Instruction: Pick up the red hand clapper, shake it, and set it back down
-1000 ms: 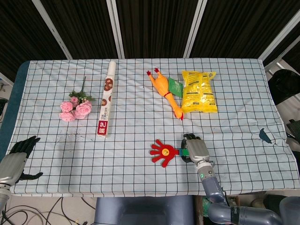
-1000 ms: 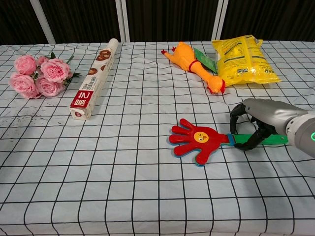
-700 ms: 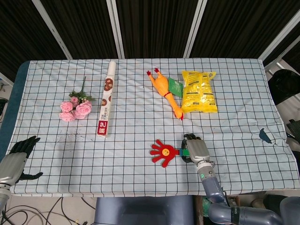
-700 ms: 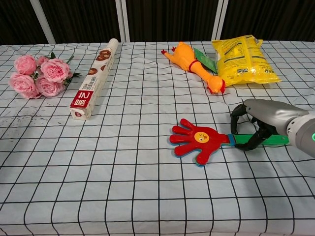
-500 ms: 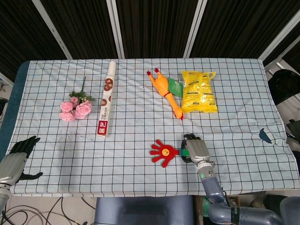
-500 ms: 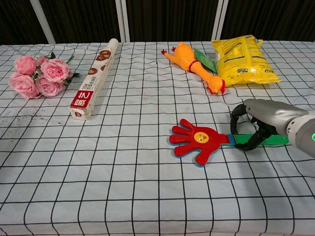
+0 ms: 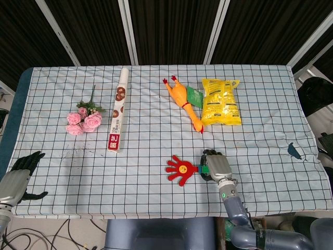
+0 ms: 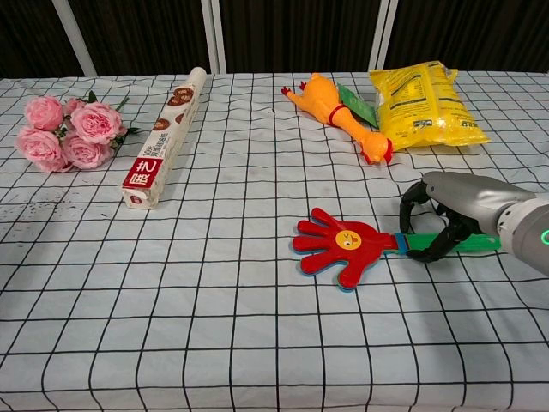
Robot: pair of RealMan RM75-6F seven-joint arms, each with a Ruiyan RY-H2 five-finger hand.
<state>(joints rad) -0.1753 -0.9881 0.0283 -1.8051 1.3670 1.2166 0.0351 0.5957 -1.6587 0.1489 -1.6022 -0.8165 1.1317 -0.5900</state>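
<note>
The red hand clapper lies flat on the checked cloth near the front right, its palm end pointing left. Its green handle runs right, under my right hand. That hand arches over the handle with its fingers curled around it, gripping it low over the cloth. My left hand shows only in the head view, at the front left corner beside the table, with its fingers apart and holding nothing.
A yellow rubber chicken and a yellow snack bag lie behind the clapper. A long wrap box and pink roses are at the left.
The clapper's red end has shifted slightly to the left and tilted a little, with my right hand's fingers still around the handle. The left hand has not moved.
</note>
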